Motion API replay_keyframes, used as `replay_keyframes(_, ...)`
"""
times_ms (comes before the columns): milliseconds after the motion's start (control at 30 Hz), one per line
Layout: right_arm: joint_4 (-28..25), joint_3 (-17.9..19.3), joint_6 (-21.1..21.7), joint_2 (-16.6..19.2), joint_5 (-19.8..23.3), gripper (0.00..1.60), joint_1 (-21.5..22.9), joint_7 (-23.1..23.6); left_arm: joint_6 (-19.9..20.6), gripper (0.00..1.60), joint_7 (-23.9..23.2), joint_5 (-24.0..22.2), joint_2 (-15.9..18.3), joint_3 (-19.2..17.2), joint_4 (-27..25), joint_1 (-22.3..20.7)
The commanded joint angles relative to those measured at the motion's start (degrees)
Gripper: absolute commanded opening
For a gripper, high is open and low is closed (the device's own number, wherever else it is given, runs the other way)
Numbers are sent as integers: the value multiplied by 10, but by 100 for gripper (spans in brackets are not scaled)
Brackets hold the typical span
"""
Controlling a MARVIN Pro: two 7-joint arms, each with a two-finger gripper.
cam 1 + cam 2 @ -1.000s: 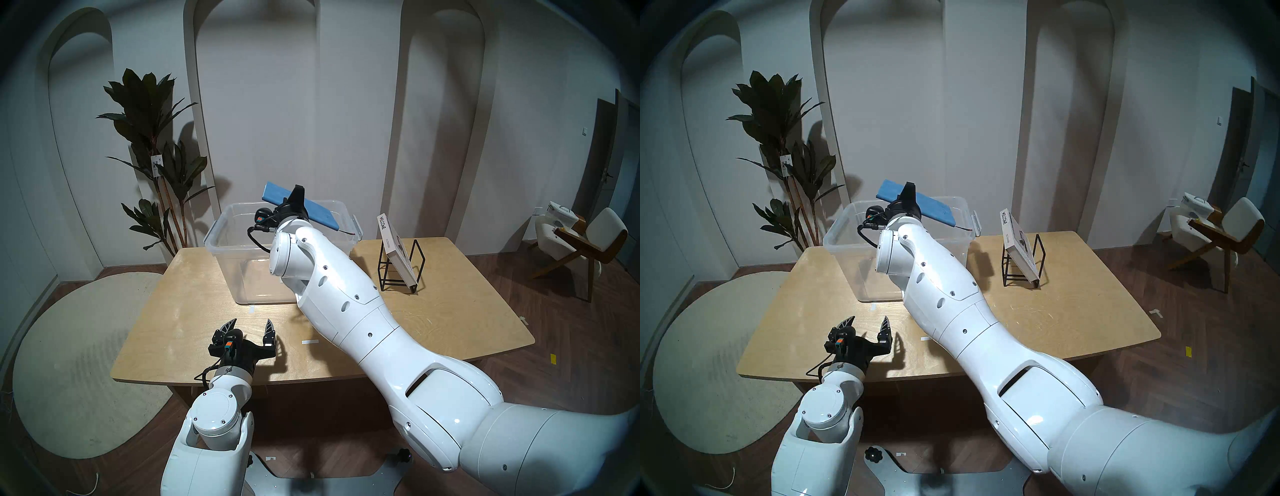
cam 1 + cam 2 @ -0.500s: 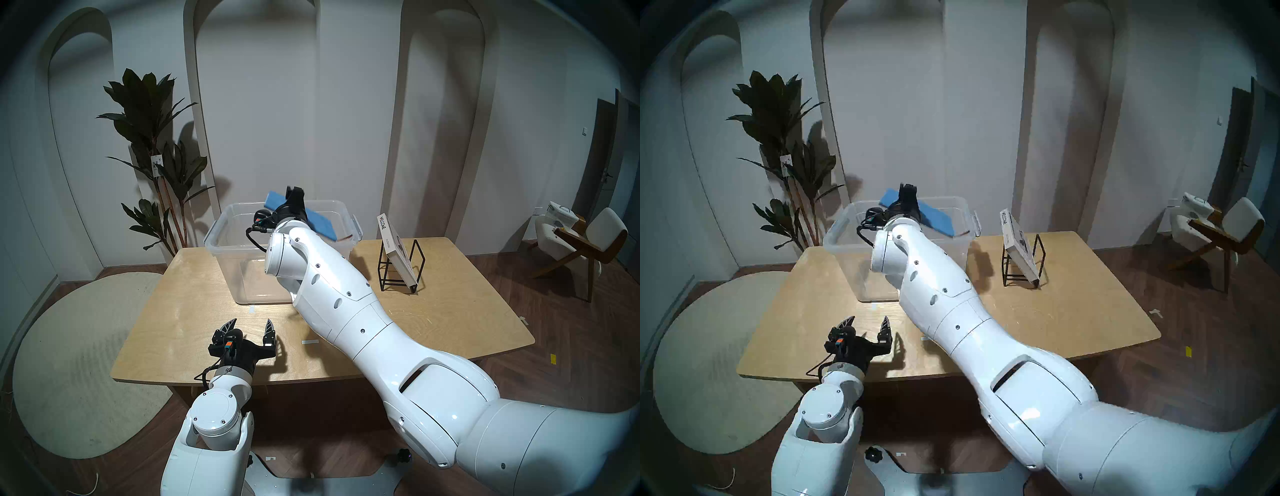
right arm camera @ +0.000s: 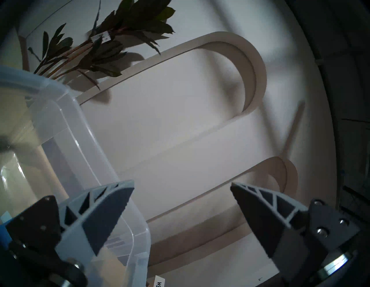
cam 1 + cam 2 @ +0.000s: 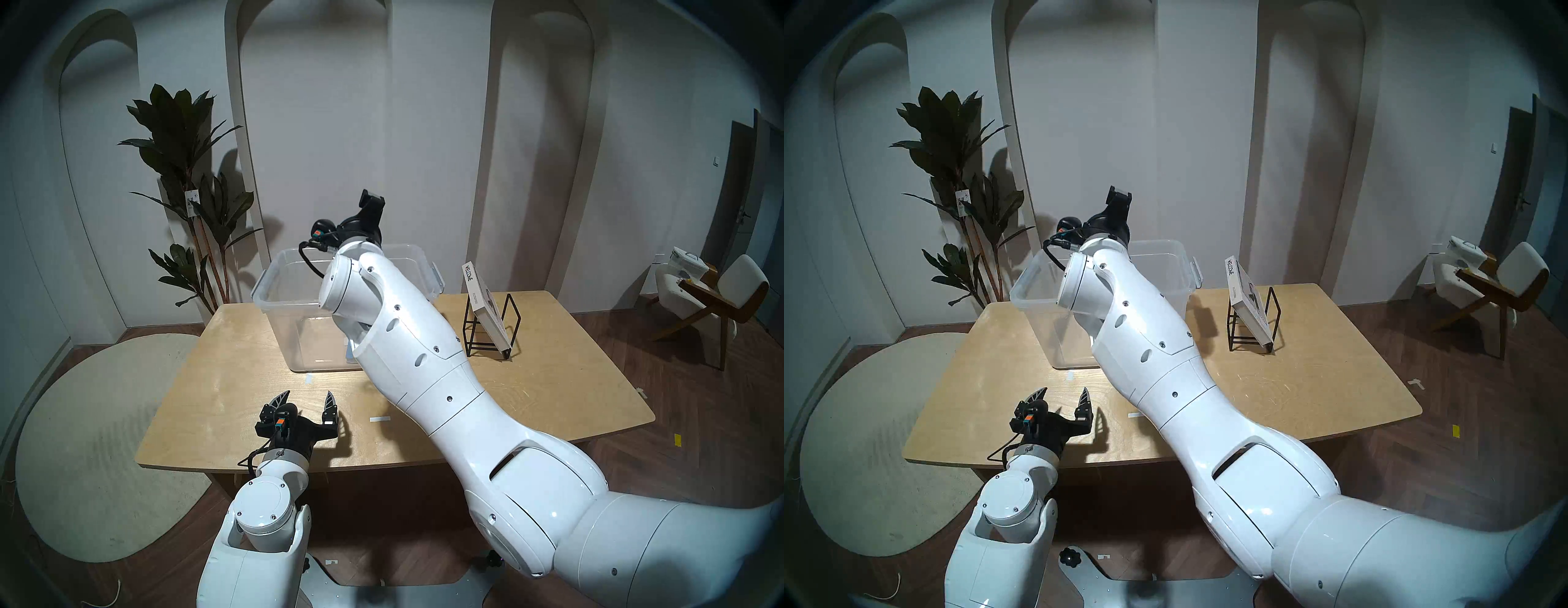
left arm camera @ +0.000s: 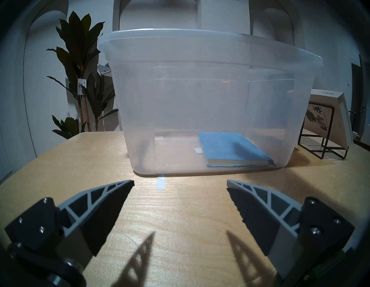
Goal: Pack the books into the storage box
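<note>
The tabletop (image 4: 551, 399) carries everything here, and the biggest thing on it is the storage box (image 5: 200, 80), the clear tub standing straight ahead of the left hand (image 5: 180, 184) and below the right hand (image 3: 182, 188). A second ago the right hand was down at the rim of that tub with the blue book pinched between its fingers; now it has lifted clear and tipped upward, and in its own wrist view the fingers (image 3: 112, 210) stand wide apart with nothing between them, only the wall behind. The tub's far corner sits under its left finger.

The white book (image 4: 485, 308) with WELCOME on its spine is where it was, leaning in the black wire rack (image 4: 492, 335) off to the right of both hands, beside the tub and untouched.

The blue book (image 5: 232, 149) has gone from the right hand and lies flat on the floor of the tub, in the near right part as seen from the left hand, close against the front wall. In the head view only a sliver shows through the plastic beside the right arm.

The left hand has not stirred: it hangs low over the near edge of the tabletop, pointing at the tub, fingers (image 5: 104, 202) spread wide and empty
</note>
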Motion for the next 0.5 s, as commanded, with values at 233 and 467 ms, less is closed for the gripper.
replay_keyframes(233,-123,58,-6,5,40,160,-58,-65,-3,160,-1,0,0,1,-11,-4)
replay_keyframes(467,-168,119,-1,29,55,160,-78,-96,-3,160,0,0,0,1,-9,-5)
